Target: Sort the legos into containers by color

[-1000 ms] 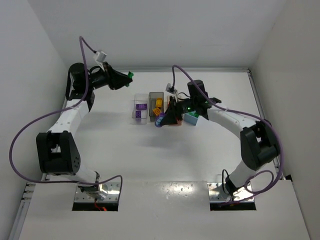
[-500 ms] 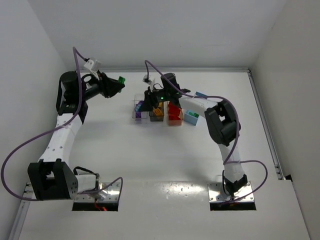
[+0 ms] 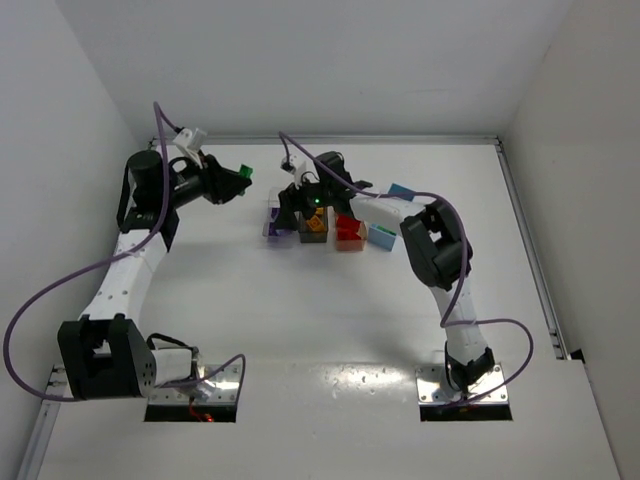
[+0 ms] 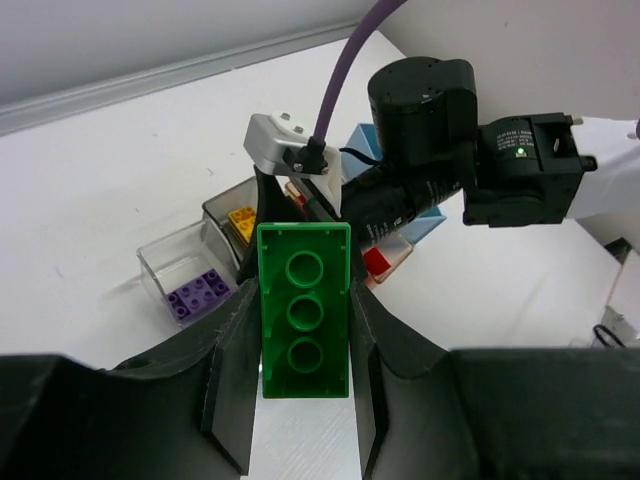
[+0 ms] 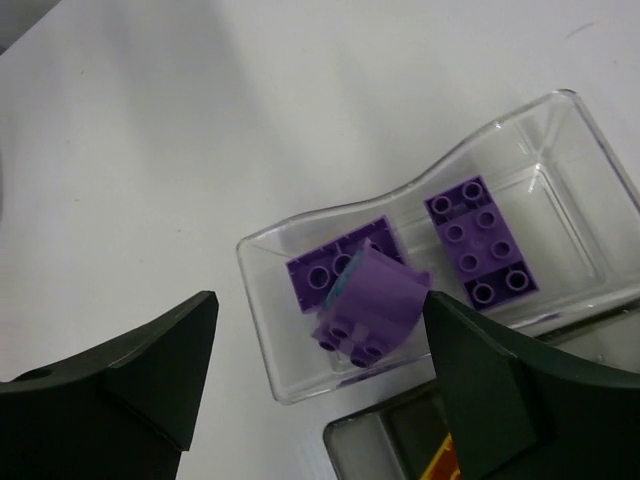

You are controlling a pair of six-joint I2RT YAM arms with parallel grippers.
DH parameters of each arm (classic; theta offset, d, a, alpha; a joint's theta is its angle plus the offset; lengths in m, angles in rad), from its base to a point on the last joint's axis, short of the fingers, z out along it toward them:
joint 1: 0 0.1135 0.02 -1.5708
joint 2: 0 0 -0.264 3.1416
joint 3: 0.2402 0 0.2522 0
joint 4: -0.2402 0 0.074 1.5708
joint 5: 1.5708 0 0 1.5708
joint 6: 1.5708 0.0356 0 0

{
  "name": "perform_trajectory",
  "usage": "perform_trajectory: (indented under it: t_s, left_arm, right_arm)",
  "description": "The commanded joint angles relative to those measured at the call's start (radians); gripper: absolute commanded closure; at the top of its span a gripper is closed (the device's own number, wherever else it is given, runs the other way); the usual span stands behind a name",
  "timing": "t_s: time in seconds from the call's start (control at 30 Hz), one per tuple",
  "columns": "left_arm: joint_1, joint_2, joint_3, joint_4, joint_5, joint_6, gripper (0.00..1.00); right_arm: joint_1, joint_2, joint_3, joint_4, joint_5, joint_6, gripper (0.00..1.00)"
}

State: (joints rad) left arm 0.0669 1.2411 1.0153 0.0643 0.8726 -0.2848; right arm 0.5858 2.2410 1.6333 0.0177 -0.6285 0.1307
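Green brick (image 4: 303, 312) clenched, left end effector (image 4: 303, 296); right end effector (image 5: 318, 310) spread over clear bin (image 5: 560, 105)

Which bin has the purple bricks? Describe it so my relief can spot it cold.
Four small bins sit in a row at the far middle of the white table. The clear bin is at the row's left end, under the open right gripper. It alone is see-through and holds purple bricks; the smoky grey bin beside it holds yellow-orange.

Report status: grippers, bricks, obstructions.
Left gripper shut on green brick, held aloft. Right gripper open over clear bin, tilted purple brick inside. Right arm crowds the bin row.
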Motion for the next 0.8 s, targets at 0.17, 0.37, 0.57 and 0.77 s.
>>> perform_trajectory:
  t_s: [0.17, 0.37, 0.57, 0.77]
  left_arm:
    - [-0.111, 0.056, -0.027, 0.169, 0.010, -0.102, 0.93]
    - [-0.280, 0.162, 0.028, 0.195, -0.101, -0.102, 0.93]
    - [-0.456, 0.364, 0.178, 0.155, -0.201, -0.080, 0.93]
    - [-0.599, 0.633, 0.425, 0.106, -0.215, -0.068, 0.88]
  right_arm:
    - [-0.004, -0.283, -0.085, 0.062, 0.081, 0.029, 0.15]
    - [-0.139, -0.650, -0.355, -0.042, 0.312, -0.062, 0.10]
    - [-0.345, -0.941, -0.558, -0.188, 0.426, -0.062, 0.10]
    - [-0.509, -1.124, -0.693, -0.318, 0.444, -0.062, 0.10]
